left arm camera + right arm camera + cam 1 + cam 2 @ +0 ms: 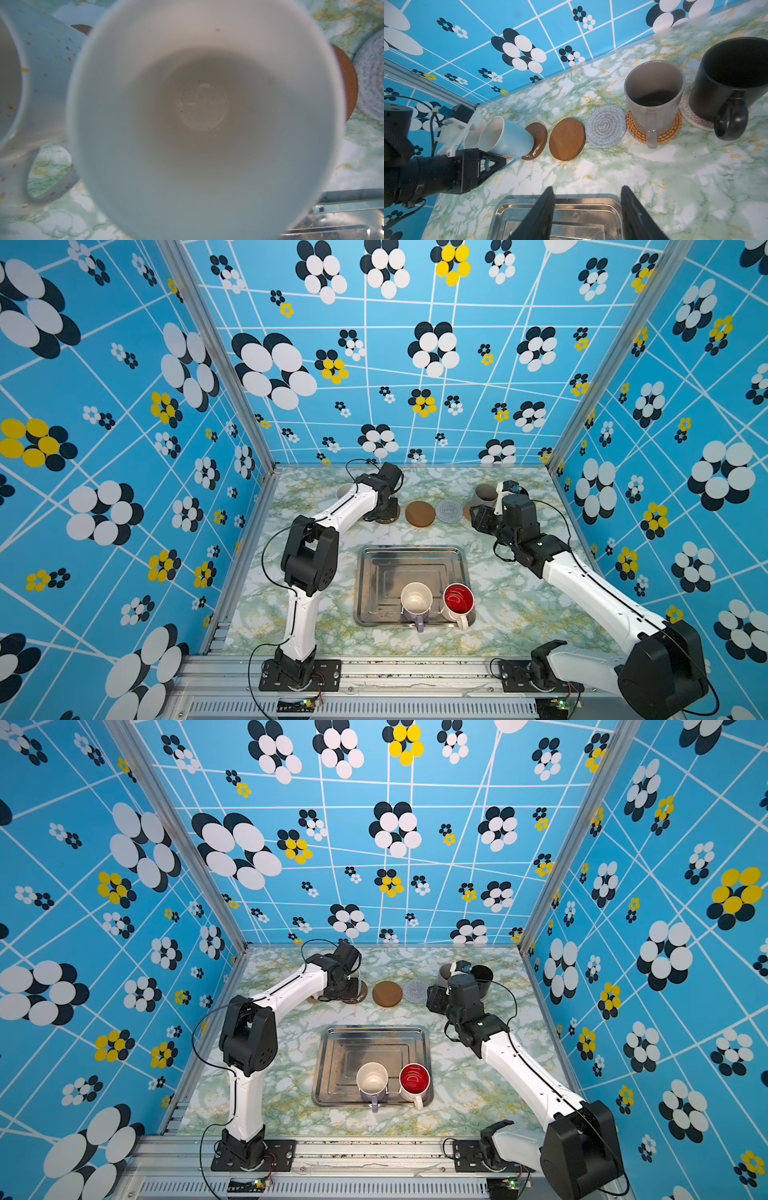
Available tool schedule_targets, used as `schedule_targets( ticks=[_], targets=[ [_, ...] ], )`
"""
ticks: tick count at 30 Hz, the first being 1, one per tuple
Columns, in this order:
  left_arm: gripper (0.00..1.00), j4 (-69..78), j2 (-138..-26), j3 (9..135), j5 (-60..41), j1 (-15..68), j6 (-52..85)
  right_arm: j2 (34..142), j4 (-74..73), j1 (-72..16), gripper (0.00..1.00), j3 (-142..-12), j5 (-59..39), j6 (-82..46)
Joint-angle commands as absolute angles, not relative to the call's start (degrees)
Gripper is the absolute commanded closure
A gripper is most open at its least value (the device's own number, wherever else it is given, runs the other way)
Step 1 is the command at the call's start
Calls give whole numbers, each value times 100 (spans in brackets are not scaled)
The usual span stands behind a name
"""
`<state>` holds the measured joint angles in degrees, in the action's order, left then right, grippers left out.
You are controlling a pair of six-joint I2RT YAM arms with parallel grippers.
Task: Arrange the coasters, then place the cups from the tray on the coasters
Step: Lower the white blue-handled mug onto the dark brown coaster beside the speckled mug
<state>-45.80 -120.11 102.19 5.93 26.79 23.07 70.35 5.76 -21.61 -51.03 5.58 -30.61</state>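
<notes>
My left gripper [492, 164] is shut on the handle of the light blue cup [506, 137]. It holds the cup upright, base edge on a round brown coaster [536, 139]. This cup's inside fills the left wrist view [203, 108]. Beside it stands a cream speckled cup [41, 83]. A bare brown coaster [420, 514] and a grey woven coaster [450, 512] follow in the row. The grey cup [654, 97] stands on the rattan coaster [664, 137], and the black cup [733, 83] stands to its right. My right gripper [587, 188] is open above the tray's [370, 572] far rim.
Two cups stand at the tray's near edge: a lilac cup [415, 601] and a white one with a red inside [458, 599]. The black cup rests on a white zigzag-patterned mat [689, 118]. The back wall runs close behind the coaster row.
</notes>
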Motion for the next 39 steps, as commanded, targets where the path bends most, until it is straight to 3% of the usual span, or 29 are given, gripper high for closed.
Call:
schedule_targets(
  ticks=[1, 39],
  targets=[
    [100, -4334, -12032, 10551, 602, 2624, 2329, 6970, 727, -2119, 46, -5168, 515, -2936],
    [100, -4790, -12515, 11046, 762, 2610, 2357, 6962, 747, -2035, 45, -5133, 439, -2895]
  ],
)
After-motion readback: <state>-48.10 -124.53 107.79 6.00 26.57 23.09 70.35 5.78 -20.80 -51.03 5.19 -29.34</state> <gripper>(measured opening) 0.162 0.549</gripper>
